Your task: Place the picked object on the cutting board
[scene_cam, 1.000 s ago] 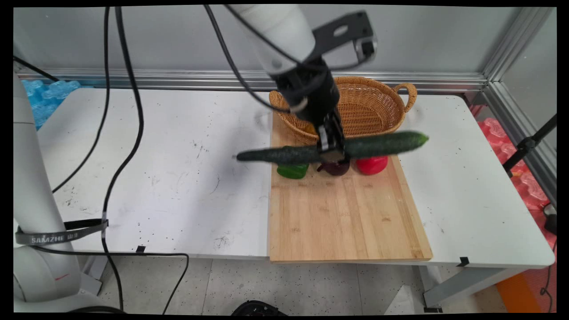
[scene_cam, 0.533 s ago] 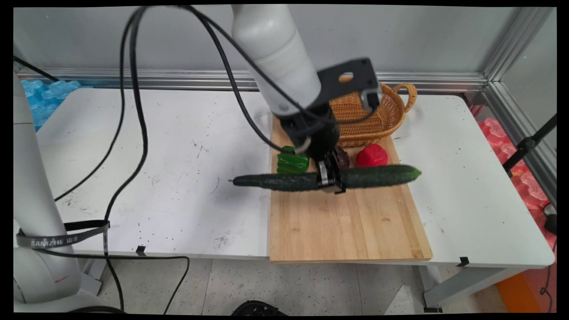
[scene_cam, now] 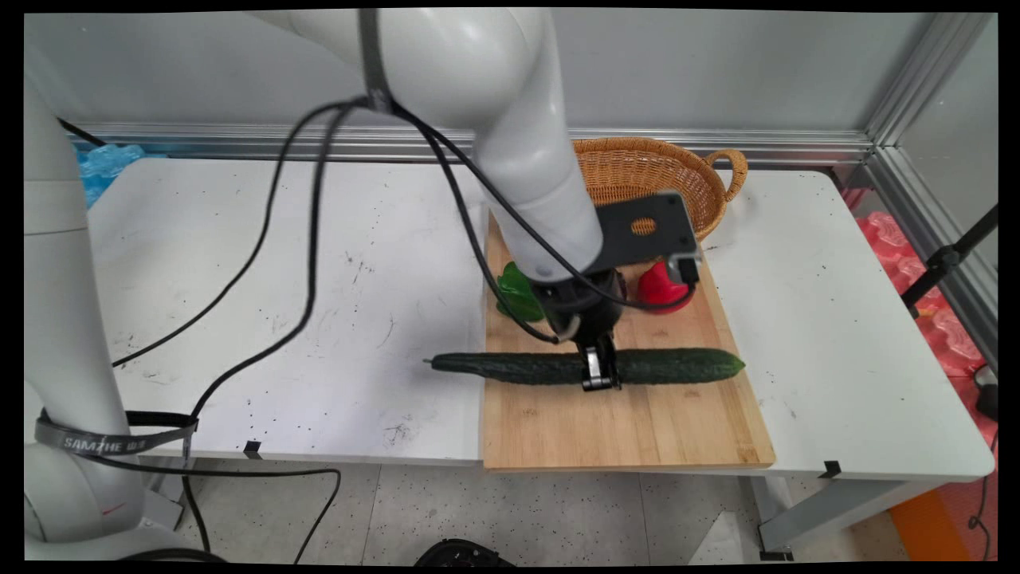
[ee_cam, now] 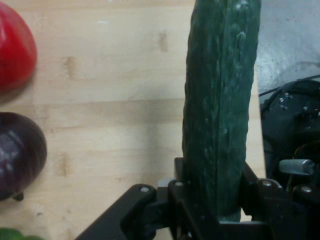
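Observation:
A long dark green cucumber [scene_cam: 677, 366] lies level across the wooden cutting board [scene_cam: 621, 422], its left end sticking out over the white table. My gripper [scene_cam: 599, 368] is shut on the cucumber at its middle, low over the board. In the hand view the cucumber [ee_cam: 220, 100] runs up from between the fingers, with a red pepper [ee_cam: 12, 50] and a dark purple vegetable [ee_cam: 17, 155] to its left. In the main view the red pepper [scene_cam: 657, 285] and a green pepper [scene_cam: 518, 291] sit just behind the gripper.
A wicker basket [scene_cam: 661, 175] with a handle stands at the board's far end. Black cables hang from the arm over the table's left half. An aluminium frame runs along the back and right sides.
The arm has come down and toward the near side with the cucumber, from in front of the basket to low over the board's middle.

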`<state>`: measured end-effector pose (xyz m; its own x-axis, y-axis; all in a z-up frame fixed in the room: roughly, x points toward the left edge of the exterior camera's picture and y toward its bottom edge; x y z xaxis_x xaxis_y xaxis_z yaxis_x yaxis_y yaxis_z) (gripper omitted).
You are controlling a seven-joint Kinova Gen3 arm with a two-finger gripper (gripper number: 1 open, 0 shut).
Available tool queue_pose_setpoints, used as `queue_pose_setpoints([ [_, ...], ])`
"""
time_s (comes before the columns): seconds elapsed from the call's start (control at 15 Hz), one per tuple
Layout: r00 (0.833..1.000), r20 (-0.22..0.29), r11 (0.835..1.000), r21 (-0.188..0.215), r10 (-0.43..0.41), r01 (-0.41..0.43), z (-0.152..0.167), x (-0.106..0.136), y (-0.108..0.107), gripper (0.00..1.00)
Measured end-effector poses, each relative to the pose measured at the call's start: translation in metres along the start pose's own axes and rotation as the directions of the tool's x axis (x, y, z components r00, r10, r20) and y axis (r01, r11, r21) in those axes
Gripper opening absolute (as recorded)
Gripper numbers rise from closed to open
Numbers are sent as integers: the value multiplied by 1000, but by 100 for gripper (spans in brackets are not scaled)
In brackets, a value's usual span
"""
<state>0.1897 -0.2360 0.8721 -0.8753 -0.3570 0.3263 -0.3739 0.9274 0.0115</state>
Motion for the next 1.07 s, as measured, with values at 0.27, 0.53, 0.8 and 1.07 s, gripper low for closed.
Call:
queue_pose_setpoints([
  [0.27,1000,25,1000,4,7,-7,32,8,-1,0],
  [0.53,999,39,1000,10,14,-14,56,16,-3,0],
  [0.8,999,43,999,19,24,-25,73,22,-6,0],
  [1.07,999,39,999,27,37,-38,79,23,-7,100],
])
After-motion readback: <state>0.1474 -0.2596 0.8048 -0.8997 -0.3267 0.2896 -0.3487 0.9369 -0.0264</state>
